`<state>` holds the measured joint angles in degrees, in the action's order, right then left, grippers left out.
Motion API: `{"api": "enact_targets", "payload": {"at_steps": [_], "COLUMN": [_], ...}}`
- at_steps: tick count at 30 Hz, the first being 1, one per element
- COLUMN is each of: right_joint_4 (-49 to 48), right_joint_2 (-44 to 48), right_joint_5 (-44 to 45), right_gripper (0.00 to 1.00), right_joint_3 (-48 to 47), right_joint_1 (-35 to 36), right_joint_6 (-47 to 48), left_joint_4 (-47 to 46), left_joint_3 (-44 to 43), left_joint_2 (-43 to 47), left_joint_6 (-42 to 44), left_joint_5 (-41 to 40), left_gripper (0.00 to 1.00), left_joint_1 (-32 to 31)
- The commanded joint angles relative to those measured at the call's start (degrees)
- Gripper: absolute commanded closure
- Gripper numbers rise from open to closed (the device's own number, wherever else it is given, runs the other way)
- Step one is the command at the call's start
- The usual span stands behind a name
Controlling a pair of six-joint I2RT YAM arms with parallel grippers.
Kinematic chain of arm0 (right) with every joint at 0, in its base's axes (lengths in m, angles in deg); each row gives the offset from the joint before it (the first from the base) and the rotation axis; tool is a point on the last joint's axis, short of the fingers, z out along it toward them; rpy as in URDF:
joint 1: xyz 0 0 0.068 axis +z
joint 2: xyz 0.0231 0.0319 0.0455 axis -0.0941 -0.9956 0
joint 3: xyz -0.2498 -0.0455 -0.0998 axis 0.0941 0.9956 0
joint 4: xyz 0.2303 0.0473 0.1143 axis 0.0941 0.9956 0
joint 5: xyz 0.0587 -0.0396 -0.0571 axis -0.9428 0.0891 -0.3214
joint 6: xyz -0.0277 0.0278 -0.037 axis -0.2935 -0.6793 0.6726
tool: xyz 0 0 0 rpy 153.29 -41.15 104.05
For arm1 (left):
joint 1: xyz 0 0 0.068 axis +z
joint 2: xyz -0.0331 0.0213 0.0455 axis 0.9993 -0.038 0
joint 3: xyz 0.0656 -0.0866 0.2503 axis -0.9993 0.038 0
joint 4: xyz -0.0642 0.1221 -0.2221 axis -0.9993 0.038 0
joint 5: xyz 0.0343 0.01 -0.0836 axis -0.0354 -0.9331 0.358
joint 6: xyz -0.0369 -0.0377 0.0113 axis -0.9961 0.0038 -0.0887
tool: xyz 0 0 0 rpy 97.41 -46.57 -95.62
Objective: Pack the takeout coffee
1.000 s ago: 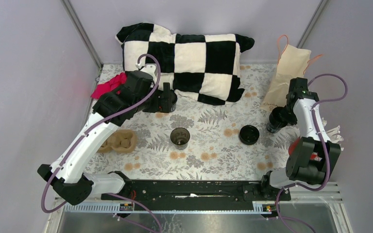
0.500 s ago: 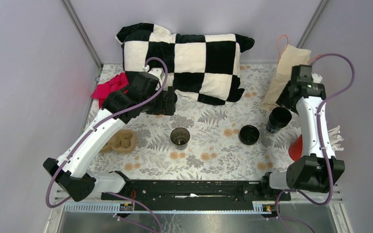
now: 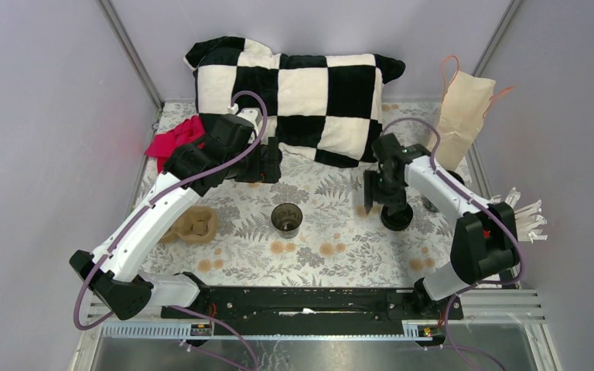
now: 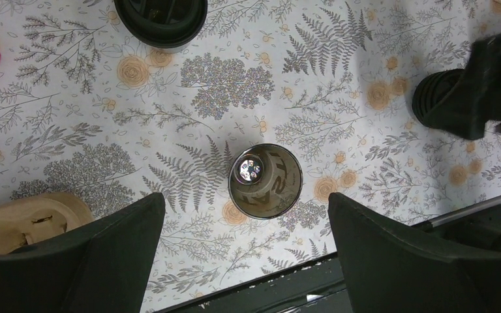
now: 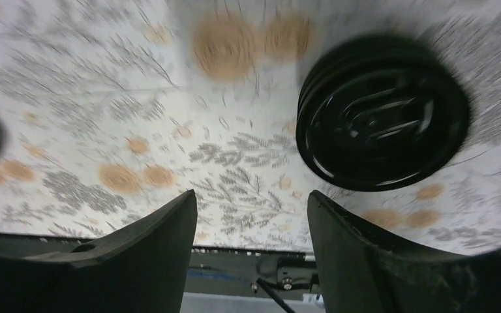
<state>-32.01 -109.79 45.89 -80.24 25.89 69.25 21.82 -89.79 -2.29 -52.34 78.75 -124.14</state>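
The flower-and-fern printed tabletop [image 3: 332, 255] carries everything. At its far edge lies a big black-and-white checked fabric cushion [image 3: 302, 93]. A tall brown paper bag [image 3: 460, 108] with thin handles stands at the far right corner, and a crumpled red cloth [image 3: 174, 139] lies at the far left, just beside the cushion. A brown pulp cup carrier [image 3: 193, 224] sits on the near left of the tabletop.

An open smoky see-through plastic cup [image 4: 265, 180] stands upright, lidless, near the middle of the tabletop, well apart from the carrier. My left jaws hang above it, spread wide with nothing in them; in my left wrist view the cup shows in the gap between them, untouched.

A black cup [image 4: 162, 16] stands beyond the open one, close to the cushion, cut off by the top edge of that view; I cannot tell whether it has a lid.

A stack of black round plastic sip lids [image 5: 381, 111] lies right of the centre. No cup is under it. My right jaws are apart and empty, and the stack sits just ahead of them and off to one side of the gap, not in it. That view is blurred.

White straws [image 3: 527, 216] poke out at the right edge.
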Motion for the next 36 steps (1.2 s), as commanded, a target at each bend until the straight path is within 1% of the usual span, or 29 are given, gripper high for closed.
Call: {"api": "enact_targets", "payload": {"at_steps": [1,4,7,16,20,24,28,30,33,36], "right_joint_4": [-2.82,-3.90,-4.36,-4.85,-5.21,-6.89,-8.04,-8.27,-8.33,-8.62], "right_joint_2": [1.27,0.14,-1.95,-6.57,-7.56,-8.58,-8.58,-8.58,-8.23,-7.90], "right_joint_5": [-8.47,-4.89,-2.19,7.95,7.49,6.72,6.74,6.93,7.35,7.55], "right_gripper": [0.32,0.39,0.43,0.44,0.45,0.54,0.55,0.59,0.59,0.58], "right_joint_3": [7.37,8.35,7.70,3.24,2.56,4.06,5.47,5.90,6.54,7.50], "right_joint_1": [-0.19,-0.19,-0.24,-0.28,-0.37,-0.69,-0.76,-0.80,-0.85,-0.92], "right_joint_6": [-2.70,-1.56,-0.68,2.99,3.80,4.15,4.41,4.50,4.27,4.17], "left_joint_4": [-1.33,-1.36,-1.36,-0.78,-0.54,-0.50,-0.28,-0.28,-0.19,-0.12], "left_joint_3": [0.31,0.35,0.19,-0.19,-0.20,-0.18,-0.20,-0.05,0.03,0.06], "left_joint_2": [1.39,1.04,0.87,1.23,1.39,1.24,1.27,1.16,1.10,1.14], "left_joint_6": [-0.80,-1.09,-1.14,-1.27,-1.27,-1.31,-1.36,-1.30,-1.23,-1.27], "left_joint_5": [0.05,0.41,0.62,0.15,-0.17,-0.17,-0.27,-0.06,0.09,0.09], "left_gripper": [0.01,0.01,0.01,0.01,0.01,0.01,0.01,0.01,0.01,0.01], "left_joint_1": [0.28,0.28,0.28,0.28,0.29,0.28,0.29,0.28,0.28,0.28]}}
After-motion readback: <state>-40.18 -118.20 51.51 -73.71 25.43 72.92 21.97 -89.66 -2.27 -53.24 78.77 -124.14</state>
